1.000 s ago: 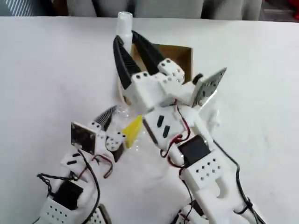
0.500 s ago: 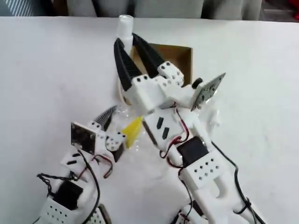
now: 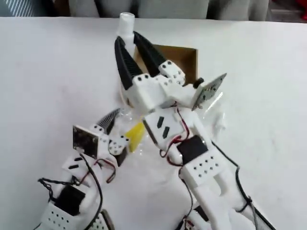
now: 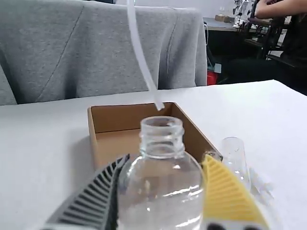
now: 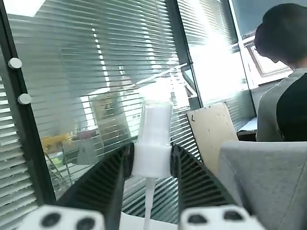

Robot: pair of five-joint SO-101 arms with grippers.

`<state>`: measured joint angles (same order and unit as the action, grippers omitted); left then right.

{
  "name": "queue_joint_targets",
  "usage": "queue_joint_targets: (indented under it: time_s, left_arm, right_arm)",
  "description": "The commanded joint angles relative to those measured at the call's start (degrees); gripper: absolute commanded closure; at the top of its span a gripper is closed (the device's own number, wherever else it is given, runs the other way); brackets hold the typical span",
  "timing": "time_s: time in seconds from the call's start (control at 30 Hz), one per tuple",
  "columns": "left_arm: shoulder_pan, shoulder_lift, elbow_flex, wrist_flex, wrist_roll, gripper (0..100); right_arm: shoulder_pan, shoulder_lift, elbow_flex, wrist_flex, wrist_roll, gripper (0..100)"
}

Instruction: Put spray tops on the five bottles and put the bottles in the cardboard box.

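My right tool (image 5: 151, 155), clamped on the spray top (image 5: 154, 129), has edged slightly toward the far side of the worktop (image 3: 48, 72). The top's tube hangs just above the bottle (image 4: 162, 187), which my left tool (image 4: 165, 162) grips upright before the cardboard box (image 4: 103, 122).

Both arms are built from white printed plastic shells. The right end effector (image 3: 127, 38) has two long, black, tapering fingers (image 5: 103, 184) with ribbed inner faces. The white knuckle block (image 3: 149, 88) just behind them shows small dark screw holes. Beside that block a bare grey camera board (image 3: 208, 90) sits on a bracket. Further back from the fingers, a black servo (image 3: 192, 148) adjoins a white housing (image 3: 206, 170) dotted with holes. Thin red and black wires (image 3: 175, 141) loop by it, and a black cable (image 3: 240, 184) follows the link. The left end effector (image 3: 129, 118) pairs a dark grey ribbed finger (image 4: 93, 199) with a yellow ribbed finger (image 4: 229, 196). Behind them sit a square camera board (image 3: 84, 138), a second black servo (image 3: 70, 199) and black cabling (image 3: 96, 187).
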<state>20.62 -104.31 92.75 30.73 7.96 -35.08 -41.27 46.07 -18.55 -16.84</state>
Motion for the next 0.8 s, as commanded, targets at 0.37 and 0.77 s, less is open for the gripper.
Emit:
queue_joint_targets:
  time_s: [0.37, 0.77]
  left_arm:
    - [0.2, -0.5, -0.4, -1.7, 0.4, 98]
    - [0.2, -0.5, -0.5, -1.7, 0.4, 98]
  right_arm:
    - [0.5, -0.9, 4.7, -3.3, -1.9, 98.1]
    - [-0.5, -14.6, 16.5, 3.8, -6.5, 98.2]
